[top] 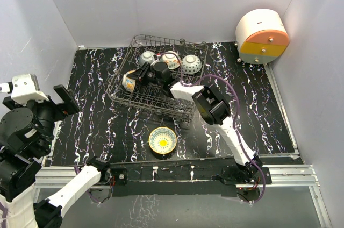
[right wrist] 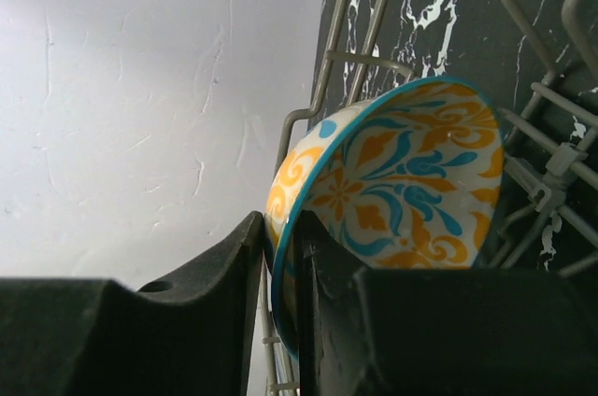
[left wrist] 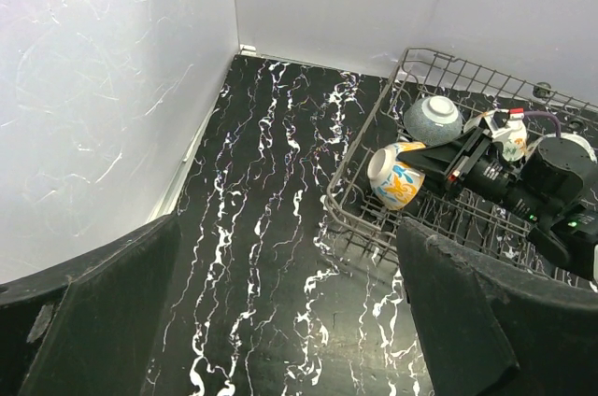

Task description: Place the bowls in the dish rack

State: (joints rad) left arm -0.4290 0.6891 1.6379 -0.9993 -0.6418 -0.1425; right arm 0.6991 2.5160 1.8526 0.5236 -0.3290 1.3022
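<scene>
The dark wire dish rack (top: 115, 91) stands at the back middle of the table. My right gripper (top: 138, 77) is inside its left part, shut on the rim of the orange-blue floral bowl (top: 128, 81), which is held on edge. The right wrist view shows the rim pinched between my fingers (right wrist: 234, 256), with the bowl (right wrist: 402, 181) against the rack wires (right wrist: 346, 41). Three bowls stand along the rack's back: blue-grey (top: 146, 57), floral (top: 171, 60) and speckled (top: 191, 64). The yellow sunflower bowl (top: 162, 140) sits upright on the table in front of the rack. My left gripper (top: 64, 101) is open and empty at far left.
A round white, orange and yellow drawer box (top: 262, 37) stands at the back right corner. White walls close in the left, back and right. A metal rail (top: 285, 173) runs along the near edge. From the left wrist, the rack (left wrist: 360, 164) and held bowl (left wrist: 397, 181) lie to the right.
</scene>
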